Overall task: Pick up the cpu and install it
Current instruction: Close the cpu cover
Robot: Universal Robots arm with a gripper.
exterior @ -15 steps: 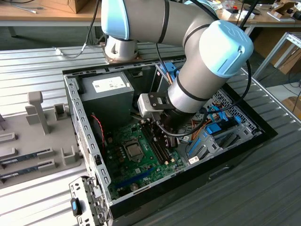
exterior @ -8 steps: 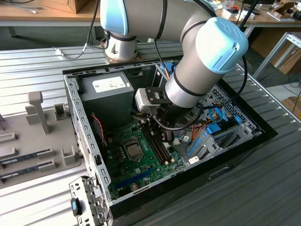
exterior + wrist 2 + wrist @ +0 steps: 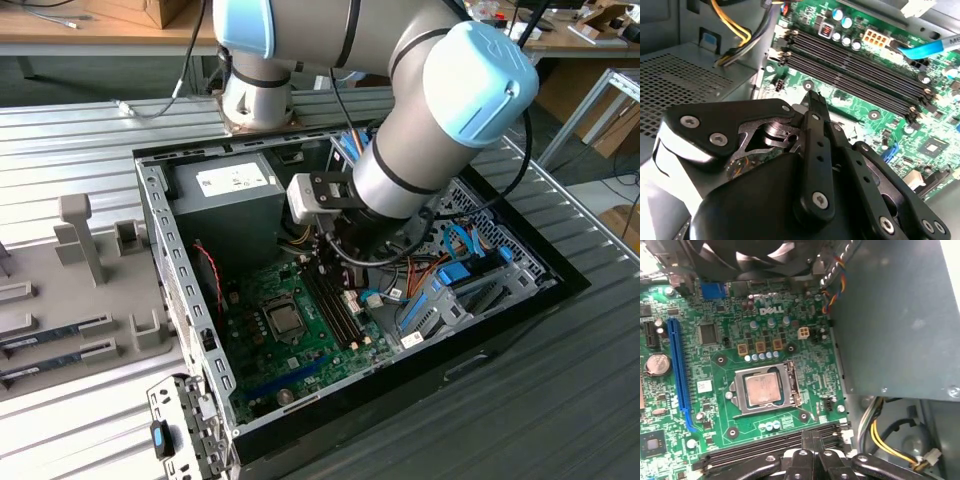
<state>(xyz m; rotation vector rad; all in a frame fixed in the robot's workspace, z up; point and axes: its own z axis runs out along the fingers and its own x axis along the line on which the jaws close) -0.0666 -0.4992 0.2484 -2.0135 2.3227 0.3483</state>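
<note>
The cpu (image 3: 762, 389), a small square chip with a silvery top, lies flat in its metal-framed socket on the green motherboard (image 3: 715, 370). In the exterior view the cpu (image 3: 283, 320) sits near the middle of the board (image 3: 255, 300), inside the open computer case. My gripper (image 3: 812, 437) hangs just above the black memory slots (image 3: 770, 445), a short way off the socket. Its black fingers are pressed together with nothing between them. The second wrist view looks along the gripper (image 3: 812, 97) towards the board (image 3: 860, 105). In the exterior view the fingers show below the arm's wrist.
A grey power-supply box (image 3: 225, 195) stands close beside the socket, with yellow and black cables (image 3: 880, 435) running from it. A fan (image 3: 745, 255) overhangs the board's far side. A metal drive cage and cables (image 3: 460, 270) fill the case's other end. A grey tray (image 3: 60, 335) with memory sticks lies outside.
</note>
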